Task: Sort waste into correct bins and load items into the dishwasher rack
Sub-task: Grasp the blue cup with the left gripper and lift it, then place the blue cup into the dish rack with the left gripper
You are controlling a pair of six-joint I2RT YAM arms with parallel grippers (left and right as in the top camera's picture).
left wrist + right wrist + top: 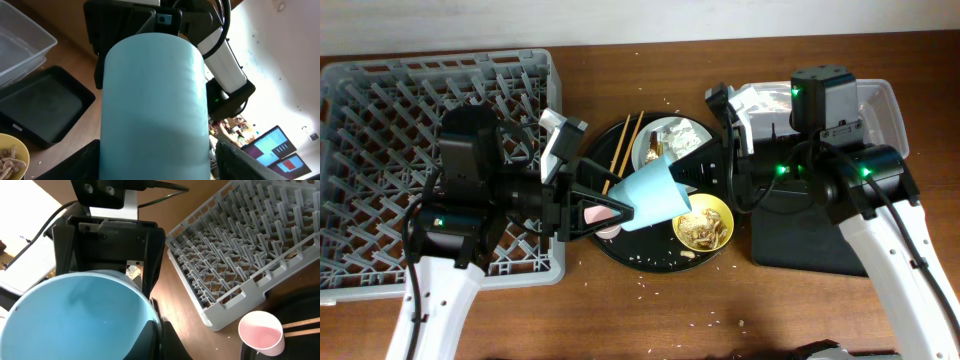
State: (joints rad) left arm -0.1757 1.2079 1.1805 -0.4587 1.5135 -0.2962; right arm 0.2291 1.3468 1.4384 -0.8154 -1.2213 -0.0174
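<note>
Your left tool [618,203] is open around the light blue cup [658,195]. Your right tool is holding the cup tipped sideways in the air over the round black tray [650,258], mouth pointing at the right arm. In the left wrist view the cup is filling most of the frame, with the dark fingers [75,162] showing on either side of it.

Your right tool [698,173] is sitting right at the cup's rim. It's gripping the rim, and the right wrist view is mostly showing the inside of the cup.

On the round tray:
- The pink cup [261,330] is standing upright, partly under the left tool and just beside the chopsticks [625,145].
- The yellow bowl [705,225] is sitting near the tray's right edge with brownish food scraps [703,230] in it.
- The pale grey plate [670,140] is sitting at the back with a crumpled white napkin [682,137] on it.

The dishwasher rack [380,120] is sitting on the counter [620,310] to the left. The shallow black tray [800,240] and the clear tub [880,105] are lying under the right arm.
</note>
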